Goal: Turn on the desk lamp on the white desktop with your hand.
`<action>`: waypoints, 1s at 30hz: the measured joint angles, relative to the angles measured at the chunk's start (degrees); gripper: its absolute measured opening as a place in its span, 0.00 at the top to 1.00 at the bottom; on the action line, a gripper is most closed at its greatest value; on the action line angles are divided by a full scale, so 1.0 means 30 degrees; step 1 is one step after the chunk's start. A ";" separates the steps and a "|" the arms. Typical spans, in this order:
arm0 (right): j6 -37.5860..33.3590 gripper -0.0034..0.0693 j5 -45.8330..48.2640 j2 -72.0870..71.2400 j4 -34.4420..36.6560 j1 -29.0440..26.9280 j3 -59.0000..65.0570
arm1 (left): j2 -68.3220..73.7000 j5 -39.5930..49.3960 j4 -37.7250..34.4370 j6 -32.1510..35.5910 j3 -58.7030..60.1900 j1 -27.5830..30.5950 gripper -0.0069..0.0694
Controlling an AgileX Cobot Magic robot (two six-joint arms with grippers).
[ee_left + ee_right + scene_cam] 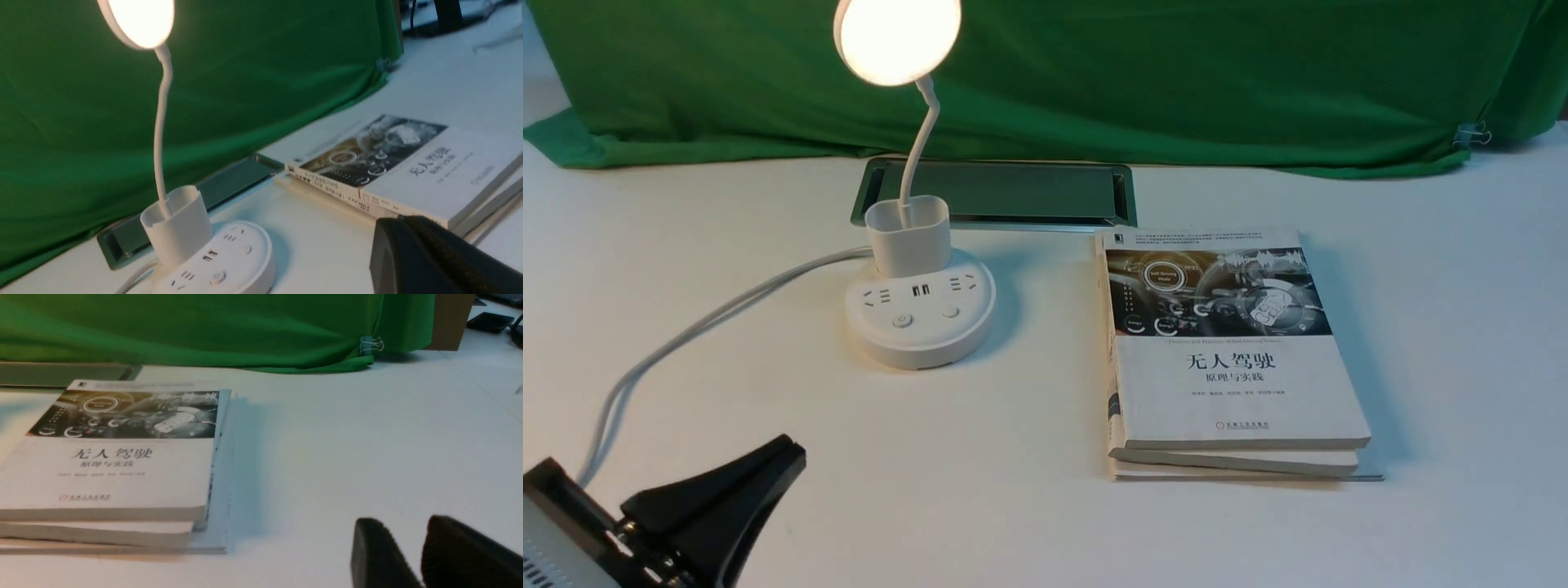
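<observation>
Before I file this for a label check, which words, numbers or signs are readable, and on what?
"无人驾驶": title on the top book.
"原理与实践": subtitle beneath it.
Power symbol: a button on the desk lamp base.
Authors, publisher line, cover-picture captions, spine print: too small to read.

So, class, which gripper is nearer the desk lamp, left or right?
Left. The left gripper is in front of the desk lamp, slightly leftward; the right gripper is past the books, on their right.
</observation>
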 joint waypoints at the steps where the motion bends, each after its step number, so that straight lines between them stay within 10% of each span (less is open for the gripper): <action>1: 0.0000 0.62 0.0002 0.0000 0.0000 0.0000 0.0000 | -0.0404 0.0459 0.0028 -0.0300 0.0000 0.0335 0.88; 18: 0.0000 0.62 0.0001 0.0000 0.0000 0.0000 0.0000 | -1.0146 1.3257 0.2720 -0.7602 0.0016 1.0159 0.88; 30: 0.0000 0.62 0.0001 0.0000 0.0000 0.0000 0.0000 | -1.2831 1.6423 0.1829 -0.7880 0.0016 1.1257 0.88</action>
